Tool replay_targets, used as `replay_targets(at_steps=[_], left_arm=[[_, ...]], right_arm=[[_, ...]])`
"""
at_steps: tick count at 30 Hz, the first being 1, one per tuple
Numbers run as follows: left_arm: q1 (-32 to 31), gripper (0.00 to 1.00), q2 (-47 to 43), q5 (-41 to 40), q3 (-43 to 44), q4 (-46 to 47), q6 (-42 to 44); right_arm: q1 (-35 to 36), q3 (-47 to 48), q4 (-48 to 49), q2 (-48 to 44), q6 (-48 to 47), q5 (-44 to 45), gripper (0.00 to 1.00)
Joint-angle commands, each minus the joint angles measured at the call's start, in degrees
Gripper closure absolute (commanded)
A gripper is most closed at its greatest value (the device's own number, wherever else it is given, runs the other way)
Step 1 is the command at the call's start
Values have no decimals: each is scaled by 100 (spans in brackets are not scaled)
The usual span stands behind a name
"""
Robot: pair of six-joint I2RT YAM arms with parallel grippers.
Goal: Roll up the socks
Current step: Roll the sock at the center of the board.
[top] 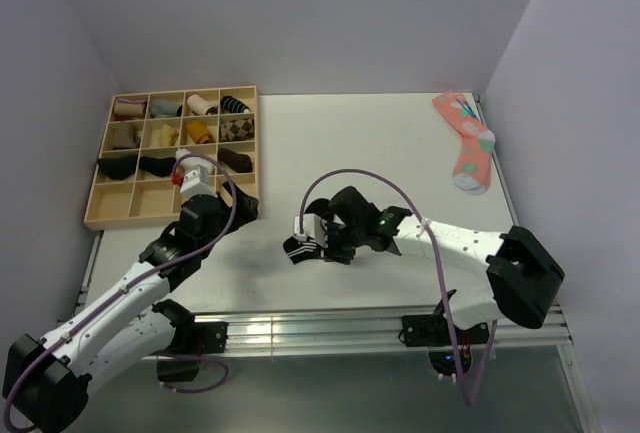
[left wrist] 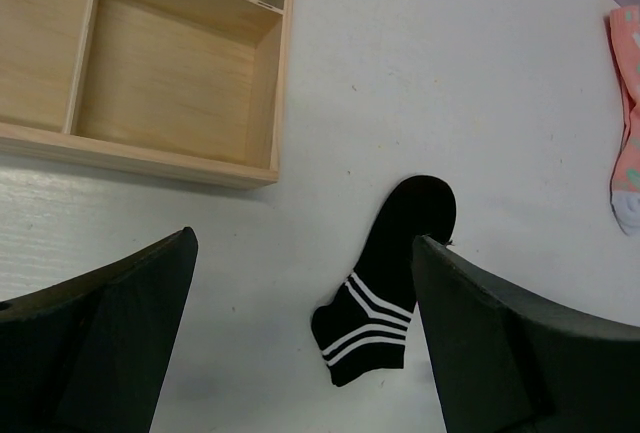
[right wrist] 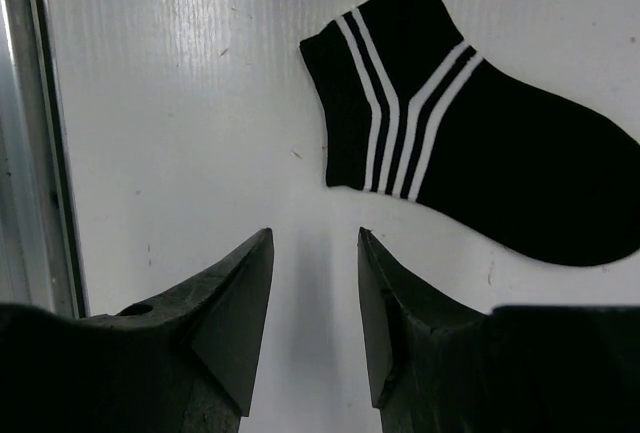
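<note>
As the sock (right wrist: 480, 153) lies flat for rolling, the left gripper (left wrist: 305, 248) hovers, jaws wide — the right gripper (right wrist: 315, 248) beside its cuff, jaws partly open, empty.

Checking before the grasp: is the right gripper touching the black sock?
Apart. The right wrist view shows a strip of bare white table between the right gripper and the nearest edge of the black sock.

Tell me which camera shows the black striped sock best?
Right wrist view: the black sock lies flat, large, stripes sharp, though its toe runs off the edge. The left wrist view shows it nearly whole but smaller. The top view shows only its striped cuff and toe by the right gripper.
</note>
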Motion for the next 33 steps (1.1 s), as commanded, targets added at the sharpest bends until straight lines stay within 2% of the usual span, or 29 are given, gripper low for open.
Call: replay_targets(at_steps=[1, 18, 22, 33], left_arm=[[8, 6, 50, -86, -60, 373, -209], [-1, 5, -3, -192, -165, 408, -156], [8, 5, -90, -244, -236, 391, -139], [-1, 5, -38, -174, -359, 610, -42]], right_arm=[[187, 139, 611, 357, -106, 81, 54], [689, 236, 1773, 1351, 219, 310, 63], [706, 148, 2167, 1457, 245, 398, 65], [741, -115, 2476, 1537, 281, 503, 68]])
